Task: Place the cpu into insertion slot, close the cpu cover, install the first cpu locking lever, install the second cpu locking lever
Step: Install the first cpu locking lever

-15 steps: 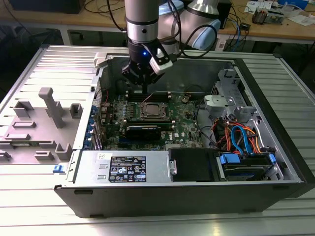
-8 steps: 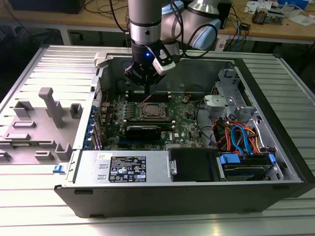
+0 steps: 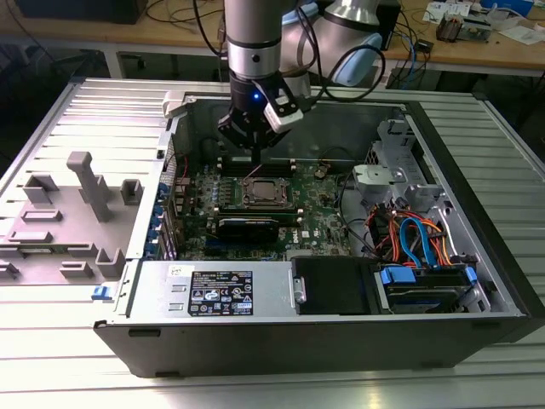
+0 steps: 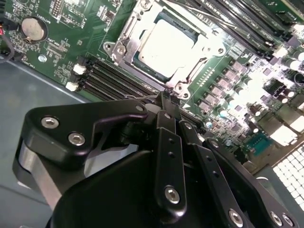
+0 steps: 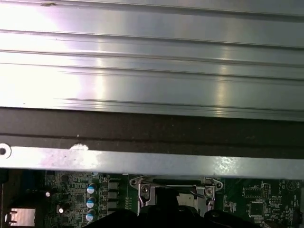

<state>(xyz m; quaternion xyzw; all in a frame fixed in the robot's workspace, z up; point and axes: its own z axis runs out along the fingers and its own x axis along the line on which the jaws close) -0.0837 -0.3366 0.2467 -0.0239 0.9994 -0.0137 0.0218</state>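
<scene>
Gripper [image 4: 167,100]: closed, tips together at the socket frame's edge, just beside the cpu [image 4: 166,45].
Cpu: seated in its slot [image 4: 140,61] — cover [image 4: 124,35] down around it.
Around: memory slots [image 4: 114,78] alongside (case wall [image 3: 341,128] close behind).

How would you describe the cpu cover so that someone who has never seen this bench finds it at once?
Look inside the open computer case, at the green motherboard lying on its floor. Near the board's middle sits the cpu cover, a square silver metal frame around the pale cpu. Unlike the long black slots beside it, it is square, shiny and has a large central cutout.
</scene>
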